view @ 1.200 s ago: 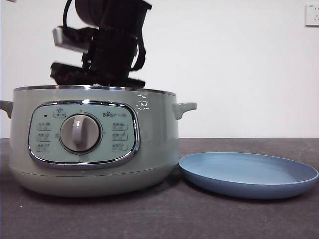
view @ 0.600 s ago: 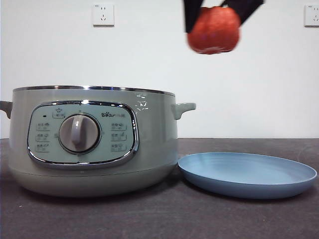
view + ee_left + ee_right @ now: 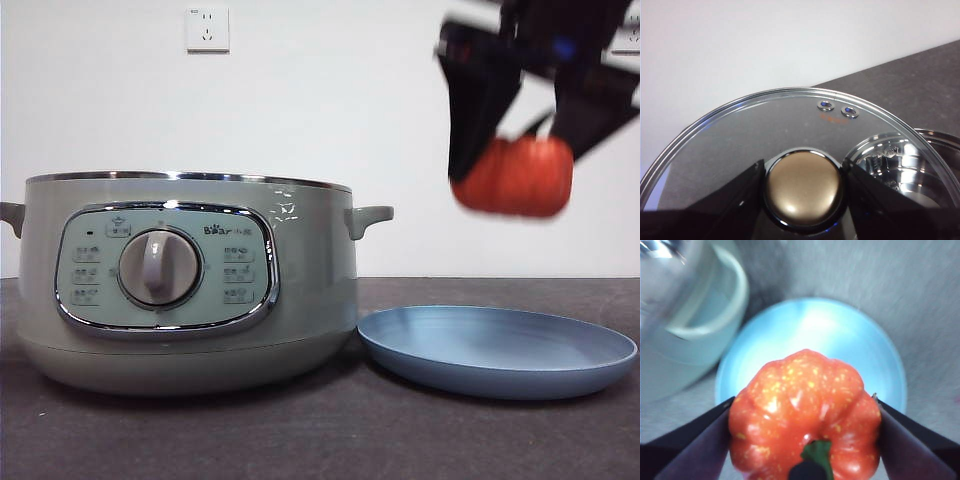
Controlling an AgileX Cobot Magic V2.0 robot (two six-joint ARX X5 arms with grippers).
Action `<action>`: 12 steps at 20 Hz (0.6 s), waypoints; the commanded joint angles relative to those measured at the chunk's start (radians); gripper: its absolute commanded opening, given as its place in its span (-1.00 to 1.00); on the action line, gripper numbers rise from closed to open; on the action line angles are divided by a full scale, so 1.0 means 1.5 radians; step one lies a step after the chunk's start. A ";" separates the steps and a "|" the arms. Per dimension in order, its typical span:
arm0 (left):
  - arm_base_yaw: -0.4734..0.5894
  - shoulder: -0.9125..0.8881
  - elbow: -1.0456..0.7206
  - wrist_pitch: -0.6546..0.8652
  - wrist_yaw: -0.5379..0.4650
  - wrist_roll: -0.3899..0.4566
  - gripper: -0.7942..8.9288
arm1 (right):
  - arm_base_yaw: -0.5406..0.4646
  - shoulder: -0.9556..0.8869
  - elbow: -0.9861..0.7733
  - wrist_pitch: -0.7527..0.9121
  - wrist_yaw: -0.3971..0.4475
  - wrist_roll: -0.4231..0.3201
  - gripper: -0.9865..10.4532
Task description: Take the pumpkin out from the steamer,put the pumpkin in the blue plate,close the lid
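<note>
My right gripper (image 3: 515,165) is shut on the orange-red pumpkin (image 3: 513,177) and holds it in the air above the blue plate (image 3: 497,349). In the right wrist view the pumpkin (image 3: 805,412) sits between the two jaws with its green stem toward the camera, right over the plate (image 3: 810,330). The sage-green steamer (image 3: 185,280) stands open at the left, with no lid on it. My left gripper (image 3: 802,182) is shut on the knob of the glass lid (image 3: 740,135) and holds it off to the side; the steamer's chrome rim (image 3: 935,137) shows past the lid's edge.
A dark grey table carries the steamer and the plate side by side, nearly touching. The steamer's side handle (image 3: 368,217) sticks out toward the plate. A white wall with sockets stands behind.
My right gripper lifted the pumpkin out of the steamer, carried it right, and has now lowered it to a spot above the blue plate. The steamer and plate have not moved.
</note>
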 commanded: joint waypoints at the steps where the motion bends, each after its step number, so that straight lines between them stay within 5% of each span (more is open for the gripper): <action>1: -0.001 -0.001 0.006 0.037 -0.004 0.007 -0.85 | 0.000 0.022 -0.042 0.063 0.001 0.011 -0.84; 9: -0.001 0.001 0.006 0.038 0.027 0.005 -0.85 | 0.000 0.168 -0.050 0.113 0.001 0.005 -0.79; 12: -0.001 0.001 0.006 0.037 0.028 0.005 -0.85 | 0.000 0.190 -0.050 0.115 0.002 0.005 -0.34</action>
